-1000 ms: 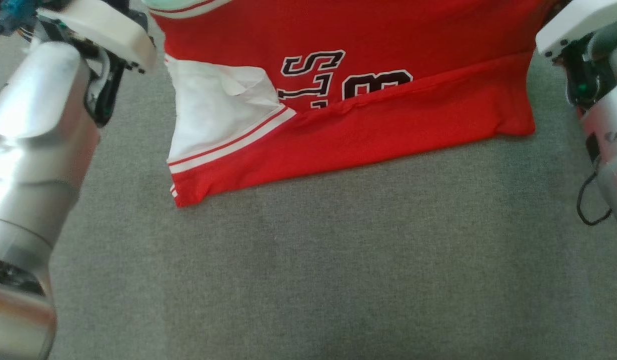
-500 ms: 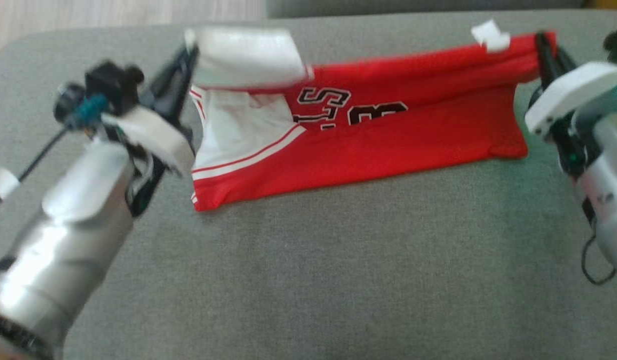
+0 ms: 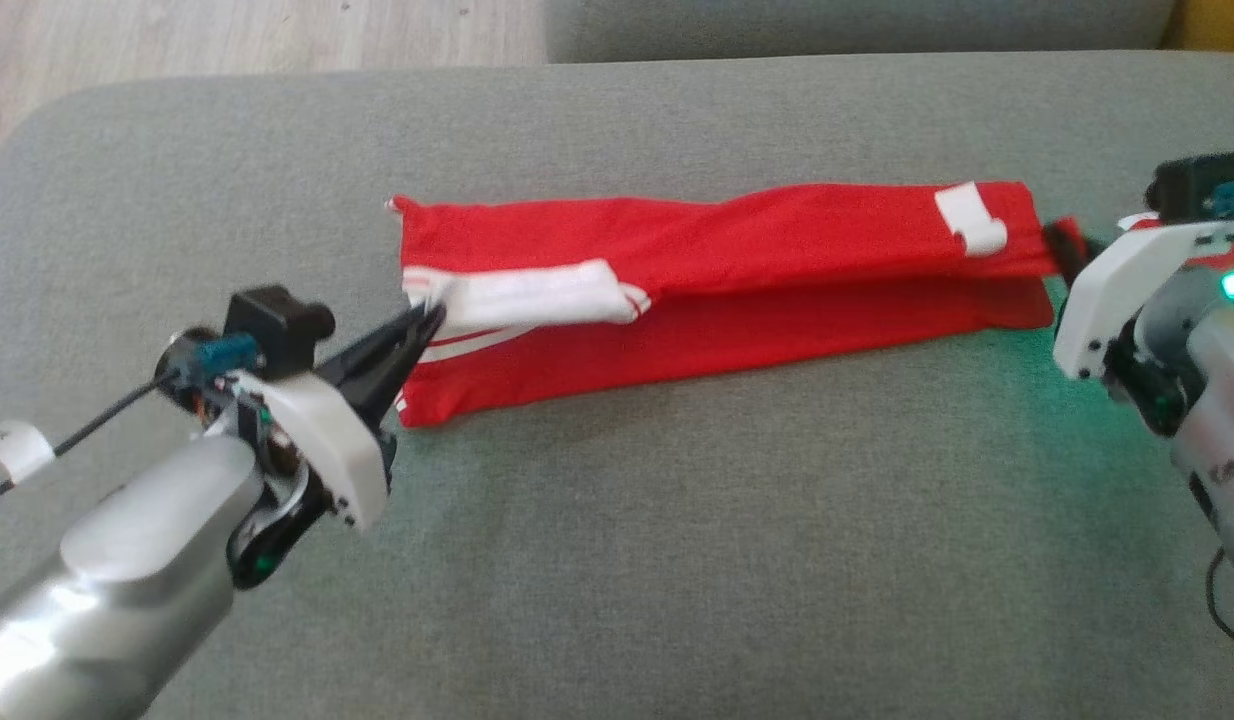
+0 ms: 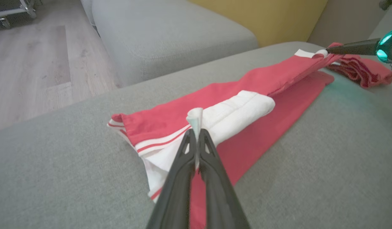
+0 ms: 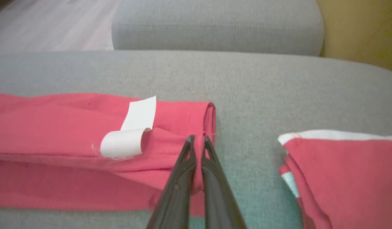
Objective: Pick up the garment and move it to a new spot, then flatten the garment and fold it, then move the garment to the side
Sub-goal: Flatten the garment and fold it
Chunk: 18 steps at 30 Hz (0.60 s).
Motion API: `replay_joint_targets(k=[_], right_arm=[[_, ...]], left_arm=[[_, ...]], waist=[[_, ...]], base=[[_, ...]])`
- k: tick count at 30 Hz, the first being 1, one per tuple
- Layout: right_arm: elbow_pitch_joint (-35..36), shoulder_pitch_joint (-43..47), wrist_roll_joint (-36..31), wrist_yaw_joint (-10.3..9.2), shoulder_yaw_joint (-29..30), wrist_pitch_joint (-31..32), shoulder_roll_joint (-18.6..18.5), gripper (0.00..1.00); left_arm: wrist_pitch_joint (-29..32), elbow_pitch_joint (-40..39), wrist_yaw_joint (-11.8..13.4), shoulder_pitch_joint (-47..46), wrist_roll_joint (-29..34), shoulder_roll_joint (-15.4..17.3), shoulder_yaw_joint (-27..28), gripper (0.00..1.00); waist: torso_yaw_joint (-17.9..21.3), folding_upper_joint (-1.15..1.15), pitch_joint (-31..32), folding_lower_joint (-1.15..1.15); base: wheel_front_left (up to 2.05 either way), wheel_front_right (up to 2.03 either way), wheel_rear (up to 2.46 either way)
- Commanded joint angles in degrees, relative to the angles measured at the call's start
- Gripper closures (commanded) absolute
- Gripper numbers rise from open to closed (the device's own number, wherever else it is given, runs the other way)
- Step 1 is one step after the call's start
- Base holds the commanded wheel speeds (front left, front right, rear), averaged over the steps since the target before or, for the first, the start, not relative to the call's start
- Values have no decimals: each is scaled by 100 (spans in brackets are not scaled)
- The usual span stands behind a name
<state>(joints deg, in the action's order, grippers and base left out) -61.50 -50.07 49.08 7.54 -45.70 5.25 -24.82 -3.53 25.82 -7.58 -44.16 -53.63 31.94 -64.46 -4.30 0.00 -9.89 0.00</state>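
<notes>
The red garment point(image 3: 737, 270) with white trim lies as a long folded band across the grey cushion point(image 3: 677, 560). My left gripper point(image 3: 432, 318) is shut on its white-striped edge at the band's left end; the left wrist view shows white cloth point(image 4: 196, 117) pinched between the fingers point(image 4: 183, 165). My right gripper point(image 3: 1062, 250) is shut on the red edge at the band's right end, where red fabric point(image 5: 202, 140) is clamped between its fingers point(image 5: 178, 187). A white label point(image 5: 132, 133) curls up near that end.
A second red and white garment point(image 5: 342, 171) lies folded on the cushion to the right of my right gripper. Another grey cushion point(image 5: 215, 25) stands behind. Wooden floor point(image 3: 227, 40) shows at the far left, a yellow wall point(image 5: 361, 31) at the far right.
Both grippers have brought the garment's raised top edge forward and down over the lower part, so the lettering is covered. The camera has tilted up too.
</notes>
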Motion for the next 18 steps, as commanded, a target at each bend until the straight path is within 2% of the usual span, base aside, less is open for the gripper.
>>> replay_joint_targets(k=[1,5,9,10,11,12,13,14,18], right_arm=[[75,55,41,-5,-164,149,-169,100],[103,60,70,-5,-476,491,-254,100],[75,-7,81,-5,-619,567,-295,100],[18,-39,24,-5,-685,562,-303,95],[-51,-49,-17,-5,-756,618,-292,1],[-88,-65,-37,-5,-812,657,-270,0],[-123,-98,-12,-5,-812,652,-249,0],[-161,-146,47,-5,-759,593,-222,0],[-257,-320,290,-5,-496,158,-84,0]], left_arm=[[83,-133,9,-151,-36,323,175,100],[272,-224,20,-36,-53,379,49,100],[364,-250,48,9,-74,338,-8,100],[409,-239,63,20,-97,321,-19,100],[440,-221,87,22,-103,305,-28,100],[433,-205,124,15,-82,291,-32,78],[402,-184,172,7,-51,277,-29,14],[350,-157,227,6,-38,259,-7,0],[-8,-54,472,6,-2,205,159,0]], waist=[[42,0,2,0],[89,0,-31,0],[113,0,-94,0],[117,0,-110,0],[121,0,-119,0],[128,0,-123,0],[138,0,-120,0],[150,0,-105,0],[217,0,23,0]], base=[[0,0,0],[0,0,0],[0,0,0],[0,0,0],[0,0,0],[0,0,0],[0,0,0],[0,0,0],[0,0,0]])
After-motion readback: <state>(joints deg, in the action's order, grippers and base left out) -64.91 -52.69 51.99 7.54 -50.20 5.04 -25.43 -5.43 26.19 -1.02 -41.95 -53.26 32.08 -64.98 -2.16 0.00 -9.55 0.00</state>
